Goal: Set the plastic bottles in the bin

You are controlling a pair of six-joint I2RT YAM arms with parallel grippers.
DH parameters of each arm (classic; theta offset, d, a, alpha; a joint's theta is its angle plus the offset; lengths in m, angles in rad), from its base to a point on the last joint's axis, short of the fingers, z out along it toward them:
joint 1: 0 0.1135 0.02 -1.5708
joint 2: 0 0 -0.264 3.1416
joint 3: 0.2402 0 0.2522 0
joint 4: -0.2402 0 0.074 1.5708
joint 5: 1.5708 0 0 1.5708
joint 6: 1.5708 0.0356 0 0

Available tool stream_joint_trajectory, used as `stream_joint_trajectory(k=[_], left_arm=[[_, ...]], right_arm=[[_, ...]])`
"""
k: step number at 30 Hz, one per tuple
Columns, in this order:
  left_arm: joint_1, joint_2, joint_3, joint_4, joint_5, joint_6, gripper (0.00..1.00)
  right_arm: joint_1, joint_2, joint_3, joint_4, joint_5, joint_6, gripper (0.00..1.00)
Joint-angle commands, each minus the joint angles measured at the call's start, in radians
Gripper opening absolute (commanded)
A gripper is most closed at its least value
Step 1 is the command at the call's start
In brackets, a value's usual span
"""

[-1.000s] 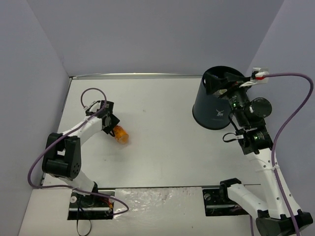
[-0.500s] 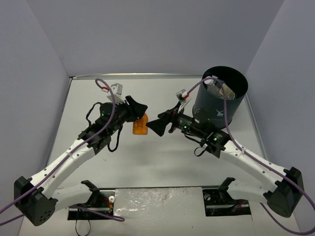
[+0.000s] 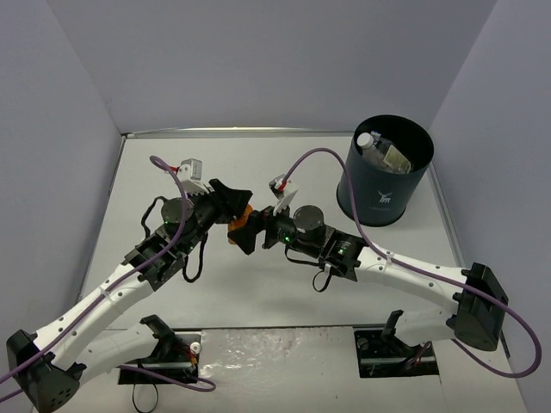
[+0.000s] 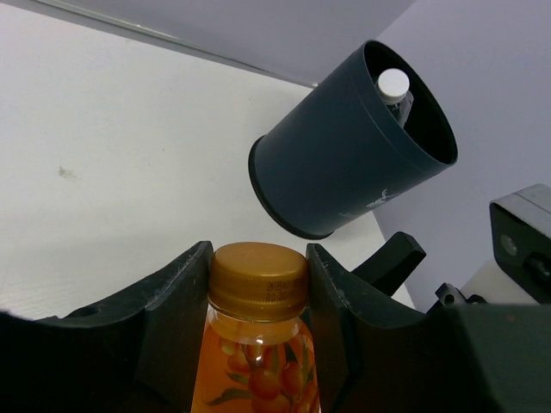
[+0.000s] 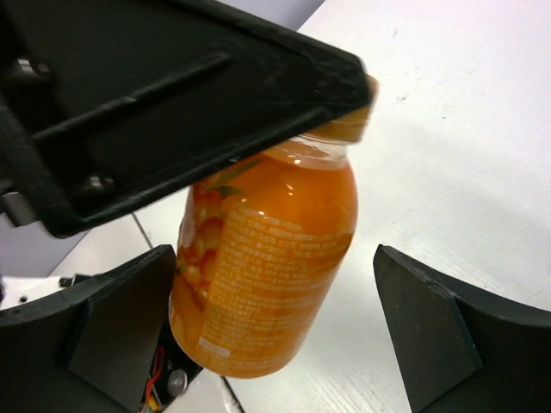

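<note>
My left gripper (image 3: 235, 212) is shut on the gold cap of the orange-filled bottle (image 3: 243, 223) and holds it above the table's middle. In the left wrist view the cap sits between both fingers (image 4: 176, 292), over the bottle (image 4: 258, 361). My right gripper (image 3: 251, 234) is open with its jaws on either side of the bottle's body (image 5: 267, 275); the left finger (image 5: 120, 323) is close to it and the right finger (image 5: 439, 331) stands well apart. The dark bin (image 3: 385, 176) stands at the back right with clear bottles (image 3: 379, 151) inside; a white-capped one (image 4: 394, 83) shows in the left wrist view.
The bin (image 4: 344, 163) lies beyond and right of the held bottle. Grey walls close in the white table (image 3: 215, 155) on three sides. Purple cables loop over both arms. The black arm mounts sit at the near edge.
</note>
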Motion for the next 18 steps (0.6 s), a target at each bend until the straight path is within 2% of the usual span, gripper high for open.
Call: stream_joint_trajectory(k=[1,2,4,5,6,8,9,14,18], left_arm=[[-0.004,-0.041,0.009,0.098,-0.083,-0.054,0.00],[-0.004,-0.041,0.007,0.097,-0.084,-0.059,0.00],[-0.004,-0.043,0.015,0.078,-0.102,-0.058,0.00],[-0.004,-0.044,0.020,0.066,-0.104,-0.052,0.06],[-0.004,-0.044,0.026,0.050,-0.100,-0.041,0.22],[-0.004,-0.041,0.053,0.007,-0.099,-0.021,0.91],[-0.004,-0.041,0.072,-0.010,-0.109,-0.013,0.97],[-0.004,-0.047,0.172,-0.188,-0.170,0.024,0.97],[-0.003,-0.070,0.216,-0.328,-0.261,0.048,0.97]], right_arm=[[0.016,0.034,0.063,0.095,0.162,-0.006,0.81],[0.017,0.035,0.066,0.101,0.161,-0.002,0.71],[0.019,0.044,0.065,0.121,0.168,0.001,0.44],[0.020,0.042,0.065,0.125,0.178,0.001,0.34],[0.019,0.034,0.067,0.120,0.195,-0.001,0.28],[0.018,0.020,0.075,0.090,0.246,-0.009,0.23],[0.016,0.015,0.079,0.068,0.264,-0.011,0.22],[-0.055,-0.040,0.105,-0.049,0.408,-0.007,0.19],[-0.210,-0.102,0.156,-0.198,0.450,-0.003,0.19]])
